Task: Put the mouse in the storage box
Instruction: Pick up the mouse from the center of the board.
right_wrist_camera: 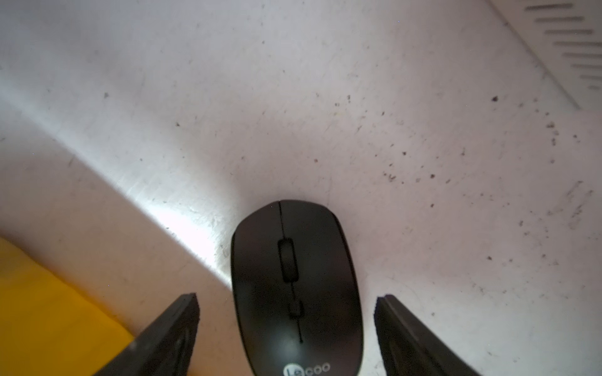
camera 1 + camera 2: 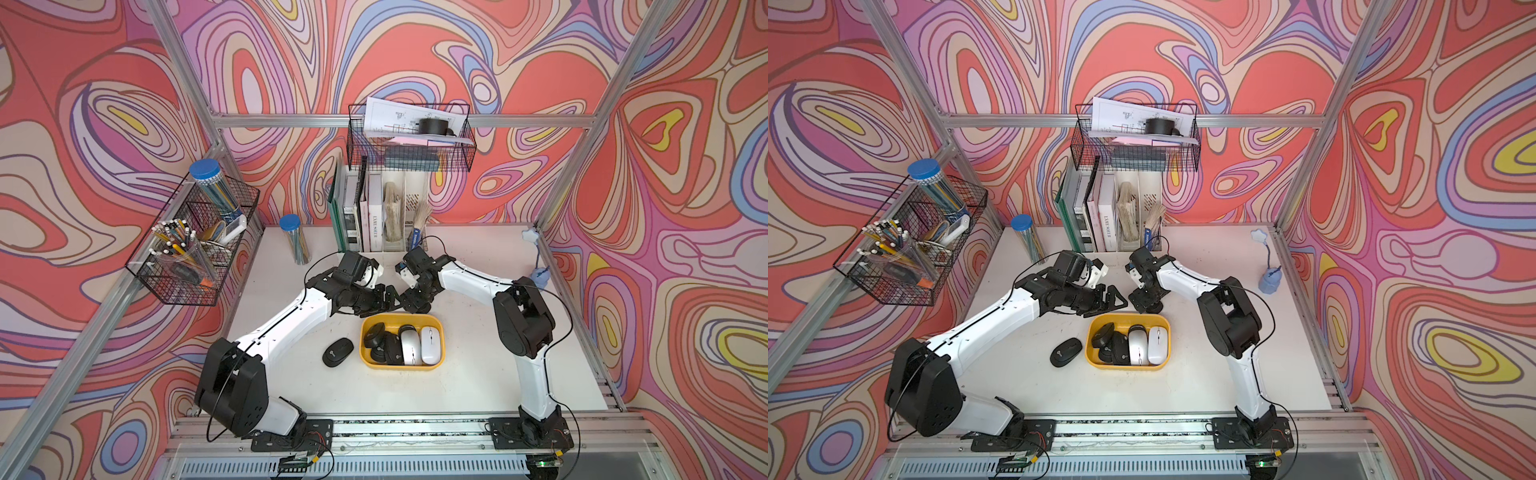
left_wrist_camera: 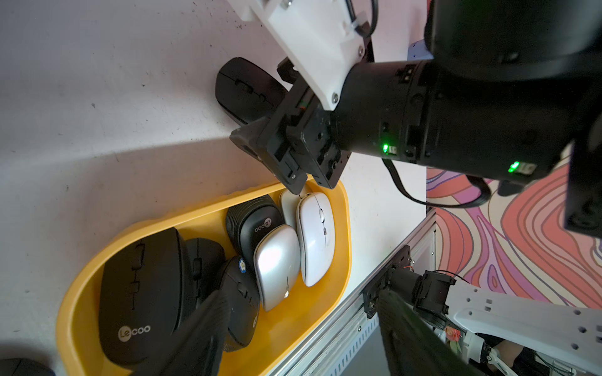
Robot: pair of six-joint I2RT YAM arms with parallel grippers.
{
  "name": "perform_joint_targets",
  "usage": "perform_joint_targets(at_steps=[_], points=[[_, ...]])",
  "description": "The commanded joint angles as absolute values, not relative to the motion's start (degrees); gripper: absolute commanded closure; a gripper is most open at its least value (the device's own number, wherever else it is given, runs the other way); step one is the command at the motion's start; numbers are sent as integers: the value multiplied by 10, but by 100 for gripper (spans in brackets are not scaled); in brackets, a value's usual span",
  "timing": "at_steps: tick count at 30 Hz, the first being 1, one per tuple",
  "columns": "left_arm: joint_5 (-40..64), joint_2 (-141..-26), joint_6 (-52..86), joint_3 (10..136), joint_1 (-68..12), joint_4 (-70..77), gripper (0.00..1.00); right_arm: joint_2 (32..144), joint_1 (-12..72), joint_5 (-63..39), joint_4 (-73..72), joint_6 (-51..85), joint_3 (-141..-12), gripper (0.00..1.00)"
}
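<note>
Hovering low over the table (image 1: 325, 97), the right gripper (image 1: 287, 299) is seen with its jaws spread wide, one on each side of the black mouse (image 1: 296, 286), which isn't touched. The mouse is parked on the table just beside the yellow box (image 2: 399, 368), not inside. Other mice (image 2: 430, 345) are piled in there. The left gripper (image 2: 1115, 300) is held apart too, nothing gripped.

We log two arms, left arm (image 2: 291, 320) and right arm (image 2: 469, 274): white shell links, black joint housings, thin black cables alongside. Behind the right gripper (image 3: 270, 162) we see a black cylindrical wrist, two green lights, and a white bracket with silver screws. On the left gripper (image 2: 1116, 300), the fingers (image 3: 208, 325) are black ribbed wedges.
</note>
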State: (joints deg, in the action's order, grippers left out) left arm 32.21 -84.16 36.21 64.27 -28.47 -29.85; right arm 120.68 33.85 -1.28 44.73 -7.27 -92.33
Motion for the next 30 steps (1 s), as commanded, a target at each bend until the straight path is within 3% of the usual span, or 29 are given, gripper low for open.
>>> perform_joint_targets(at_steps=[1,8,13,21,30], points=[[339,-852,358,623,-286,-286,23,1221,330,-22,450,-84,-923,13],[336,-847,358,622,-286,-286,22,1243,329,-33,467,-90,-928,16],[336,-846,359,623,-286,-288,23,1252,328,28,451,-70,-925,22],[334,-843,358,626,-286,-292,23,1255,278,35,446,5,-938,40],[336,-843,360,626,-286,-288,22,1251,241,52,496,101,-928,38]])
